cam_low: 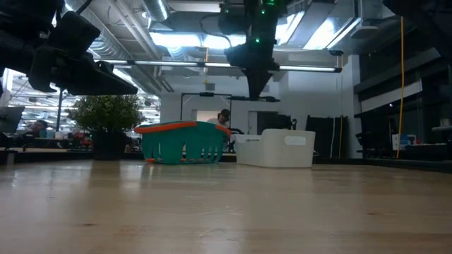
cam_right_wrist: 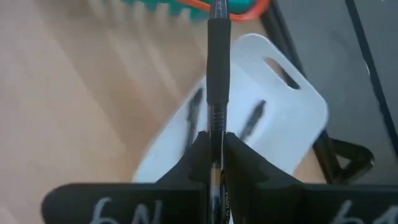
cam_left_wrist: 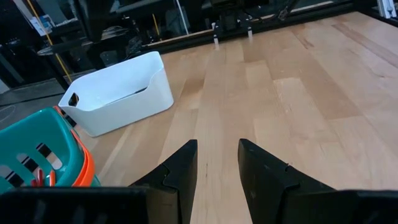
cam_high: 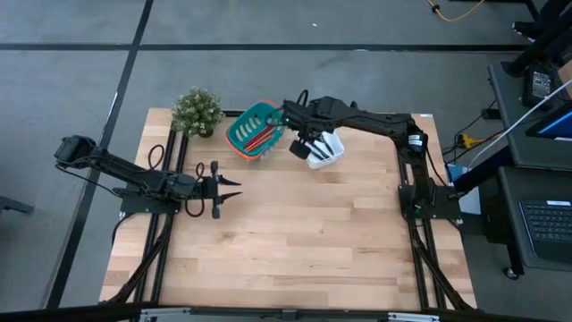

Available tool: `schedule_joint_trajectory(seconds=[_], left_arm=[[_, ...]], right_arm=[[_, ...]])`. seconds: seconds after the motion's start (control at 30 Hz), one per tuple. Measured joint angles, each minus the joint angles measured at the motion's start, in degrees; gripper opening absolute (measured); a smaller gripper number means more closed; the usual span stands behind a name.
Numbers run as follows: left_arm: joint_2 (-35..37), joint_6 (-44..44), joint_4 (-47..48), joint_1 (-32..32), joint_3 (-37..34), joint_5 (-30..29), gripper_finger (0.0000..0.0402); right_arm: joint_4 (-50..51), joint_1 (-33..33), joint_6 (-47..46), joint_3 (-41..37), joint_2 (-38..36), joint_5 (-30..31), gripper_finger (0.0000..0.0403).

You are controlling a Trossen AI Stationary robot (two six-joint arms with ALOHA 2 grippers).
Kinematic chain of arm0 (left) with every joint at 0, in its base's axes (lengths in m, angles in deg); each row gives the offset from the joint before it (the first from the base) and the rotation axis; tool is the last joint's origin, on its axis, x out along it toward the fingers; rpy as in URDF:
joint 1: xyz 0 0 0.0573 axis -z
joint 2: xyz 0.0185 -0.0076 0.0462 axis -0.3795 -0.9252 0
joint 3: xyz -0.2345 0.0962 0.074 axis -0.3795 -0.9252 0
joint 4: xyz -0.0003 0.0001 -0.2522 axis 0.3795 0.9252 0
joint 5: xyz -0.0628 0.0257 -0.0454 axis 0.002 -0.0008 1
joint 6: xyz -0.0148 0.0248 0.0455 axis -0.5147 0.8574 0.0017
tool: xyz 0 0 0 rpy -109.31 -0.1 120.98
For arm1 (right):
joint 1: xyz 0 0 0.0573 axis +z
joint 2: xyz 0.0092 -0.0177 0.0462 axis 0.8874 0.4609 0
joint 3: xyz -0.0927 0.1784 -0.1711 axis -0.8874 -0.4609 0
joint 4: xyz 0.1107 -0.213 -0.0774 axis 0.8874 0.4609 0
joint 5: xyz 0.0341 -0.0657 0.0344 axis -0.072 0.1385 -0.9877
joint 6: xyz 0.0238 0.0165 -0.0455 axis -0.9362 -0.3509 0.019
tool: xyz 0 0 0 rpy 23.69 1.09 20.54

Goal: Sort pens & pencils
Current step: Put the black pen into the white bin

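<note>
— How far along are we with the sorting?

— Well on, we judge. The table (cam_high: 295, 241) carries no loose sticks that we can see. The pencils (cam_high: 261, 136) lie red and orange in the teal basket (cam_high: 241, 134), and in the right wrist view two dark pens (cam_right_wrist: 194, 115) already lie on the floor of the white bin (cam_right_wrist: 292, 112).

— So what is left?

— At least the pen (cam_right_wrist: 217, 74) we are carrying. Whether more black ones hide in the basket we cannot tell.

— And the right gripper (cam_right_wrist: 214, 146)?

— It hangs above the white bin, just beside the basket, its fingers (cam_right_wrist: 239, 152) pinched tight on the pen's lower part, so the black barrel sticks out past the tips over the bin's opening. It touches nothing else.

— The release should be simple, then?

— We think so: part the fingers and the pen should drop among the others, provided it clears the rim.

— The left gripper (cam_high: 220, 189)?

— It waits over bare wood on the left side of the table, fingers (cam_left_wrist: 180, 171) apart, holding nothing.
</note>
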Motion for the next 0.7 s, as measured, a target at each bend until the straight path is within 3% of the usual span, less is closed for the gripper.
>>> schedule_joint_trajectory(seconds=[0.4,0.7], left_arm=[[0.0,0.1,0.2,0.0,0.0,0.0,0.011],[0.0,0.1,0.3,0.0,0.0,0.0,0.011]], right_arm=[[3.0,-3.2,-2.9,0.0,0.0,3.8,0.0025],[0.1,-5.3,-1.4,-8.3,0.2,-2.1,0.0025]])
